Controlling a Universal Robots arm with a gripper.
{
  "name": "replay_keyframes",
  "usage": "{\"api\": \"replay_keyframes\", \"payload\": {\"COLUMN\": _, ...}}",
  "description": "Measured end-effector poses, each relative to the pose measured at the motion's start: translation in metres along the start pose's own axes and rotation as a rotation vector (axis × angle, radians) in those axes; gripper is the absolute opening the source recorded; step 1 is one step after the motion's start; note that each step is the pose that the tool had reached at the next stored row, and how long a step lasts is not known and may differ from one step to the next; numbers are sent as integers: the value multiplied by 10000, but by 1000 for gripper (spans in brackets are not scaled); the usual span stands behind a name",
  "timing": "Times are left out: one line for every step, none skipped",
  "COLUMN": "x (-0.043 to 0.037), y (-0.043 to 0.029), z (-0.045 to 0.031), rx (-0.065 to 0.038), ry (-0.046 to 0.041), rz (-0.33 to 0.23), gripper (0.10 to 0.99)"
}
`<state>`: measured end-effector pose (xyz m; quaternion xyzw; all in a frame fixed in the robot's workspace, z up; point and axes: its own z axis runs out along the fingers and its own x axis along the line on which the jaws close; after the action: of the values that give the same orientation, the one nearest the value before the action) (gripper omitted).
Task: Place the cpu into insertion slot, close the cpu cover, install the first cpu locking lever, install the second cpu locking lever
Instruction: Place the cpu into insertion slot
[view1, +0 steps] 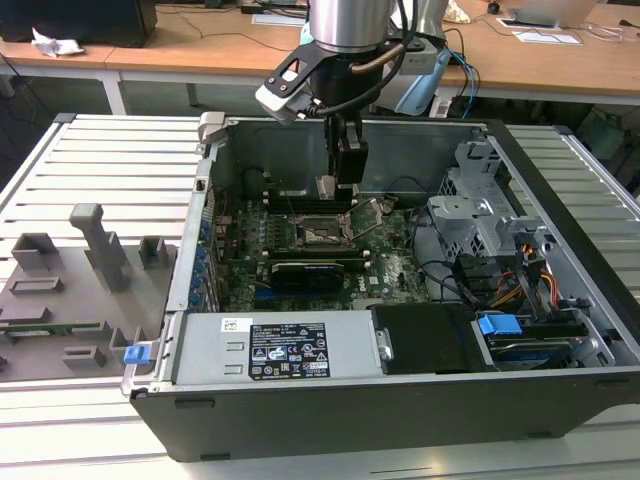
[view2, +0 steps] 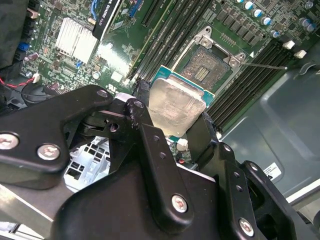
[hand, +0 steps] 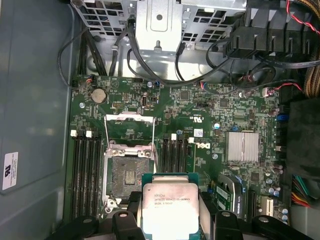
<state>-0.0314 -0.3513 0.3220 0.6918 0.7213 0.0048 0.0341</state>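
Step in hand: the first one, placing the cpu; I judge nothing after it has begun
End effector: my end effector (hand: 171, 214) is closed partway, down to the chip's width, and pinches the cpu (hand: 170, 207) by two opposite edges, one black finger (hand: 131, 216) on each side
Cpu: held flat between the fingertips with its dull metal top facing both wrist cameras; it is clear of the board and not in the socket
Insertion slot: the insertion slot (hand: 127, 175) lies below the end effector and just ahead of its fingertips; the pin field is bare and nothing sits in it
Cpu cover: the cpu cover (hand: 127, 147) looks swung open on the far side of the slot from the end effector, so the way down seems free
Locking lever: in the second wrist view a thin locking lever (view2: 265, 65) lies released, out beside the slot
Surroundings: in the exterior view the end effector hangs inside the open computer case (view1: 330, 410), which stands on the slatted worktop (view1: 100, 150)
What the move calls for: as I judge it, a short shift forward until the chip is square over the socket, corners matched, then a level, gentle descent
Risk: a tilted or offset landing could bend the pins
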Motion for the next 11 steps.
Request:
{"api": "replay_keyframes", "payload": {"x": 0, "y": 0, "z": 3, "rx": 0, "ry": 1, "rz": 0, "gripper": 541}}
{"api": "replay_keyframes", "payload": {"x": 0, "y": 0, "z": 4, "rx": 0, "ry": 0, "rz": 0, "gripper": 541}}
{"api": "replay_keyframes", "payload": {"x": 0, "y": 0, "z": 6, "rx": 0, "ry": 0, "rz": 0, "gripper": 541}}
{"api": "replay_keyframes", "payload": {"x": 0, "y": 0, "z": 7, "rx": 0, "ry": 0, "rz": 0, "gripper": 541}}
{"api": "replay_keyframes", "payload": {"x": 0, "y": -1, "z": 9, "rx": 1, "ry": 0, "rz": 0, "gripper": 541}}
{"api": "replay_keyframes", "payload": {"x": 1, "y": -1, "z": 11, "rx": 0, "ry": 0, "rz": 0, "gripper": 541}}
{"api": "replay_keyframes", "payload": {"x": 1, "y": -1, "z": 14, "rx": 0, "ry": 0, "rz": 0, "gripper": 541}}
{"api": "replay_keyframes", "payload": {"x": 1, "y": -1, "z": 17, "rx": 0, "ry": 0, "rz": 0, "gripper": 541}}
{"api": "replay_keyframes", "payload": {"x": 1, "y": -1, "z": 20, "rx": 0, "ry": 0, "rz": -1, "gripper": 541}}
{"api": "replay_keyframes", "payload": {"x": 1, "y": -1, "z": 23, "rx": 0, "ry": 0, "rz": 0, "gripper": 541}}
{"api": "replay_keyframes", "payload": {"x": 1, "y": -1, "z": 25, "rx": 0, "ry": 0, "rz": 0, "gripper": 541}}
